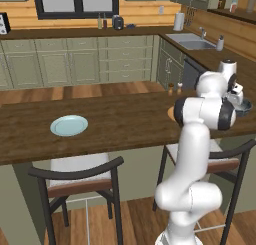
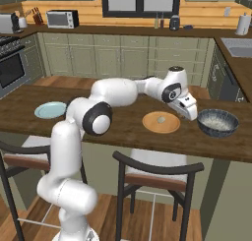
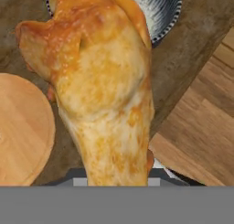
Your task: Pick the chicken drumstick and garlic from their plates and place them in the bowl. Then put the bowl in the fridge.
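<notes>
The golden-brown chicken drumstick [image 3: 105,81] looms large in the hand view, with my gripper [image 2: 190,112] shut on it just above the counter. It hangs between the tan wooden plate [image 2: 170,127] and the dark ribbed bowl [image 2: 218,122], whose rim [image 3: 160,13] shows beyond the meat. A small pale garlic [image 2: 161,119] lies on the wooden plate. The pale blue plate [image 1: 69,125] sits bare at the counter's left. In the left base view the gripper [image 1: 236,97] is beside the bowl [image 1: 245,107]. The fridge is out of view.
Everything rests on a dark wooden counter [image 2: 123,132] with two stools [image 1: 80,176] tucked under its near edge. Two small shakers [image 1: 175,87] stand on the far side. Cabinets and a sink [image 1: 192,40] line the back walls.
</notes>
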You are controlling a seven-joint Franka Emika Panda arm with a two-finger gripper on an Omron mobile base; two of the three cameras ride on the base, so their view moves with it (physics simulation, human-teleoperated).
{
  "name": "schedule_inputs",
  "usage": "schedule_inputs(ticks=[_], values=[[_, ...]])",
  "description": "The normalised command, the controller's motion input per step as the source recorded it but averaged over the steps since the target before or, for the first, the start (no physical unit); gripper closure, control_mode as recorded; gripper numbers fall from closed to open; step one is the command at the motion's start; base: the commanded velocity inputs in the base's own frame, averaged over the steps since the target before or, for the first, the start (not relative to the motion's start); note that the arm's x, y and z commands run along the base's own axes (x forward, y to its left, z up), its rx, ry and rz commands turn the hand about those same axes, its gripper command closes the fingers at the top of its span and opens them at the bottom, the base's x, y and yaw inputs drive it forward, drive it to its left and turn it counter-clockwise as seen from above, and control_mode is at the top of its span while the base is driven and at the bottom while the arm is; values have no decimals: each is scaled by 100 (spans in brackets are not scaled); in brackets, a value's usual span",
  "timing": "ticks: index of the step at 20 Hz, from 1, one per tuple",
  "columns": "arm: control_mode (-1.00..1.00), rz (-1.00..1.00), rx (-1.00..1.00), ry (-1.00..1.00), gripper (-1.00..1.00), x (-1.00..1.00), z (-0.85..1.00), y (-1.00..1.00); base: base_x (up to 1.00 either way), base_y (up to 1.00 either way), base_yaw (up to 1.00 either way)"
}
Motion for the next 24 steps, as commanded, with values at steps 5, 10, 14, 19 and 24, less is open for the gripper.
schedule_inputs(ticks=[5,10,14,19,24], values=[[-100,0,0,-6,100,0,-1,-60,0,0,0],[-100,0,0,0,100,0,-31,-34,0,0,0],[-100,0,0,0,100,1,-24,-36,0,0,0],[-100,0,0,0,100,36,0,-32,0,0,0],[-100,3,0,0,100,44,-7,-5,0,0,0]])
